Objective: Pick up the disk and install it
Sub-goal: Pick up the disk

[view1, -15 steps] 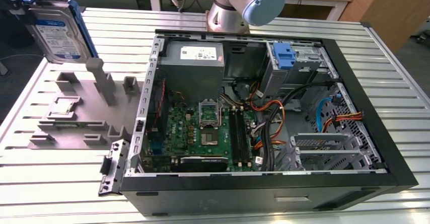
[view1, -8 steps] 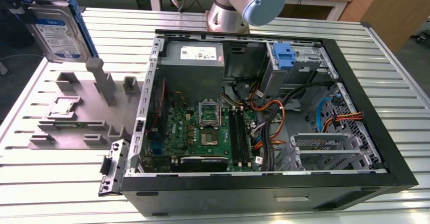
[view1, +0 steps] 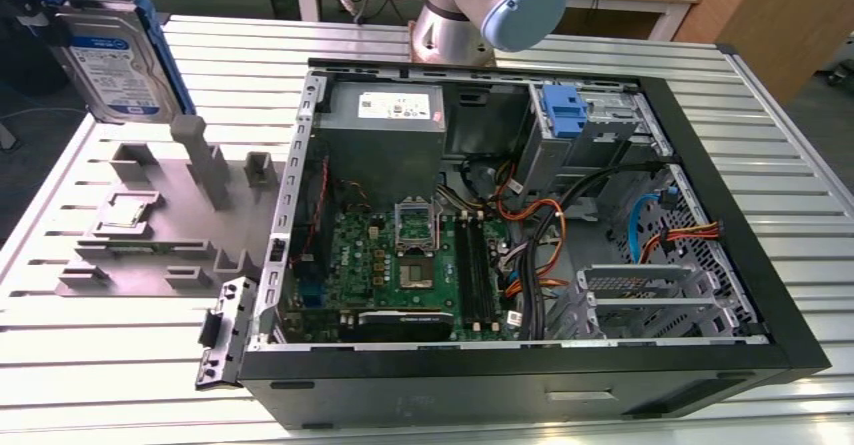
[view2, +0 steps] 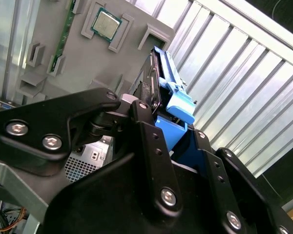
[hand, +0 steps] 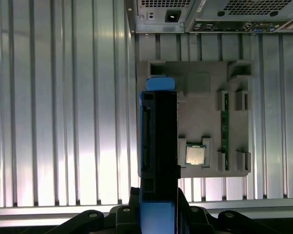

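Holding the disk (view1: 114,60) upright and high, the gripper (view2: 168,122) has its jaws closed on it. In both wrist views you see the black fingers (hand: 136,195) pressing the blue rails on the two sides. The disk hangs above the grey fixture tray (view1: 147,265), at the exterior view's left, well apart from the open computer case (view1: 534,385).

I think the main danger is a slip. The jaws grip the plastic rails, which may bend, so a quick turn could tilt the drive in the grip. A tilted drive would probably jam at the bay with the blue bracket (view1: 567,115). The loose cables (view1: 534,225) inside the case could also catch a corner. Under the disk the tray carries a processor chip (hand: 195,155) and a memory stick (hand: 225,131), so a fall here would hit them.

The counter (view1: 120,365) is of ribbed bright metal, so a dropped drive would land hard and could slide along the ribs. Behind it stands wooden furniture (view1: 761,15).
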Available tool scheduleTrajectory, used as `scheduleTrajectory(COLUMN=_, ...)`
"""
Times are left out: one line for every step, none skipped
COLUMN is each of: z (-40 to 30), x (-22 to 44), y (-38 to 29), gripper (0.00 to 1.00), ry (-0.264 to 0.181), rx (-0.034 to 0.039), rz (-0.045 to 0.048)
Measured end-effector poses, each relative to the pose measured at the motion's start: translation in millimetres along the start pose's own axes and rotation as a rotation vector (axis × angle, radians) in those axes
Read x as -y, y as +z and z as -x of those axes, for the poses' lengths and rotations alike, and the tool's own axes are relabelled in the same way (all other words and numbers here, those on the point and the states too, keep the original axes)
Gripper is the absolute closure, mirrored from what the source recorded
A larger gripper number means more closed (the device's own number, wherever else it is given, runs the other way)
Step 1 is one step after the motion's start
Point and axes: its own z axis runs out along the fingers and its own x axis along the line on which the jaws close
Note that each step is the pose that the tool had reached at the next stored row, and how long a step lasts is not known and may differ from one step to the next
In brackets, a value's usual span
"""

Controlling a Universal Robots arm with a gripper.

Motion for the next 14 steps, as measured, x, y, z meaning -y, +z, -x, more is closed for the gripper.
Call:
scheduleTrajectory(z=0.0, x=0.0, y=-0.3, gripper=0.63, ry=0.0, rx=0.0, rz=0.0)
scheduleTrajectory(z=0.0, x=0.0, y=-0.7, gripper=0.63, ry=0.0, rx=0.0, rz=0.0)
scheduleTrajectory(z=0.0, x=0.0, y=-1.2, gripper=0.63, ry=0.0, rx=-0.0001, rz=-0.0001)
scheduleTrajectory(z=0.0, x=0.0, y=-1.5, gripper=0.63, ry=0.0, rx=-0.0002, rz=0.0)
scheduleTrajectory(z=0.0, x=0.0, y=-1.8, gripper=0.63, ry=0.0, rx=-0.0004, rz=0.0001)
scheduleTrajectory(z=0.0, x=0.0, y=-2.2, gripper=0.63, ry=0.0, rx=-0.0005, rz=0.0)
scheduleTrajectory(z=0.0, x=0.0, y=-2.3, gripper=0.63, ry=0.0, rx=-0.0007, rz=0.0001)
scheduleTrajectory(z=0.0, x=0.0, y=-2.5, gripper=0.63, ry=0.0, rx=-0.0008, rz=0.0)
scheduleTrajectory(z=0.0, x=0.0, y=-2.6, gripper=0.63, ry=0.0, rx=-0.0008, rz=0.0)
scheduleTrajectory(z=0.0, x=0.0, y=-2.6, gripper=0.63, ry=0.0, rx=-0.0008, rz=0.0)
scheduleTrajectory(z=0.0, x=0.0, y=-2.6, gripper=0.63, ry=0.0, rx=-0.0008, rz=0.0)
scheduleTrajectory(z=0.0, x=0.0, y=-2.6, gripper=0.63, ry=0.0, rx=-0.0008, rz=0.0)
scheduleTrajectory(z=0.0, x=-0.1, y=-2.6, gripper=0.63, ry=0.0, rx=-0.0008, rz=0.0001)
scheduleTrajectory(z=0.0, x=0.0, y=-2.6, gripper=0.63, ry=0.0, rx=-0.0008, rz=0.0)
